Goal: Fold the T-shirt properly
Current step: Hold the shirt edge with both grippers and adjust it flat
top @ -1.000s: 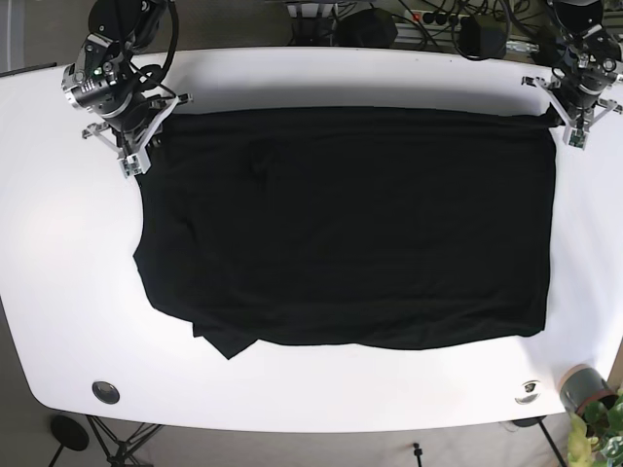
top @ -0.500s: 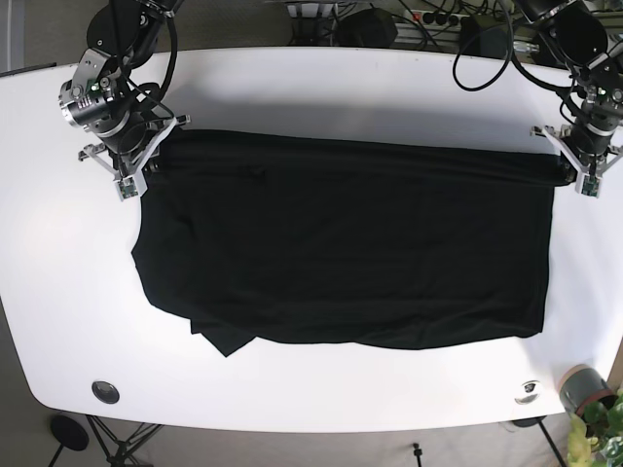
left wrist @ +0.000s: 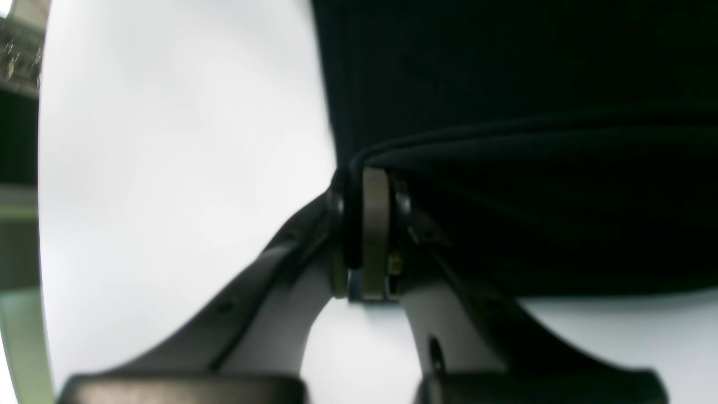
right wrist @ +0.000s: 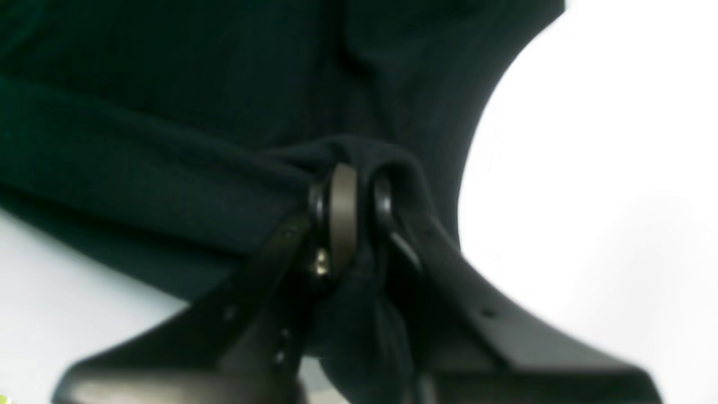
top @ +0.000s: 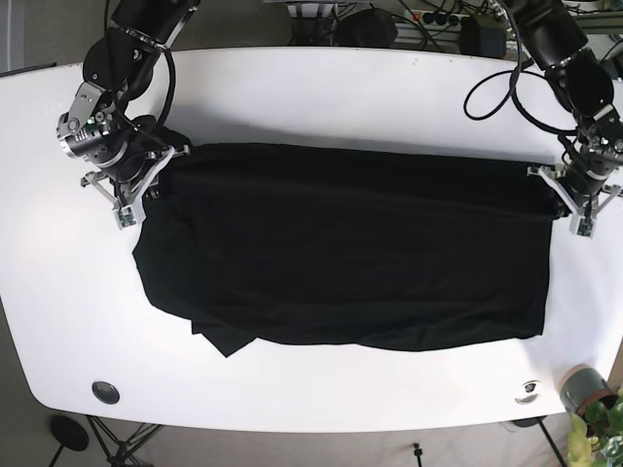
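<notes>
I have both grippers, left gripper (top: 571, 202) and right gripper (top: 136, 192), pinched tight on the T-shirt (top: 350, 248); 1 fold underway, nothing completed.

Bare table (top: 311, 83) all around T-shirt (top: 350, 253).

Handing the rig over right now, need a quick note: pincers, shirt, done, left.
Left pincer: shut on the far corner of the black T-shirt.
Right pincer: shut on the other far corner.
Shirt: spread on the white table, far edge raised and carried toward the near hem.
Done: both corners gripped, first fold begun.
Left: release the edge here, then the remaining folds. The near corner on the right pincer's side is rumpled.
</notes>
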